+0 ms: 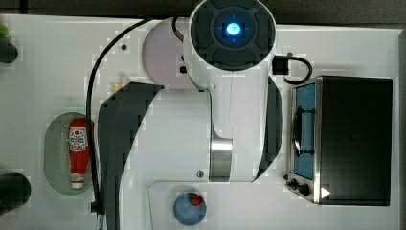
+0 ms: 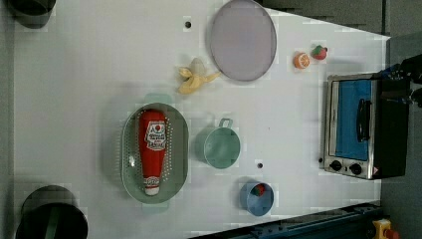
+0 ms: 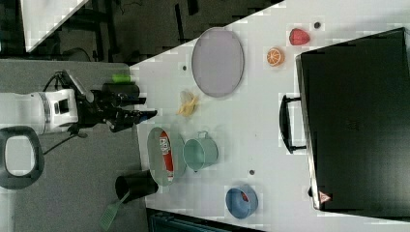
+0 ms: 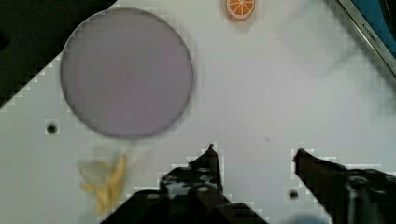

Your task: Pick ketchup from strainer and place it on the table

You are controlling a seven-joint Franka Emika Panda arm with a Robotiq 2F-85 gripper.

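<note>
The ketchup point(image 2: 153, 149) is a red squeeze bottle with a white cap, lying flat in the pale green oval strainer point(image 2: 178, 149) on the white table point(image 2: 74, 99). The ketchup point(image 1: 79, 153) also lies at the top view's left, in the strainer point(image 1: 53, 148) beside the arm's dark link. In the right view the ketchup point(image 3: 165, 152) rests in the strainer point(image 3: 153, 154), and my gripper point(image 3: 151, 114) hangs well clear of it. In the wrist view my gripper point(image 4: 256, 151) is open with nothing between its black fingers point(image 4: 210, 161), over bare table.
A green cup point(image 2: 221, 147) stands right beside the strainer, with a blue bowl point(image 2: 256, 197) holding something red nearby. A lilac plate point(image 2: 242, 40), banana point(image 2: 194, 79), orange half point(image 2: 301, 60) and strawberry point(image 2: 319, 52) lie farther off. A toaster oven point(image 2: 356, 127) fills one end; black cups point(image 2: 50, 216) stand at the corners.
</note>
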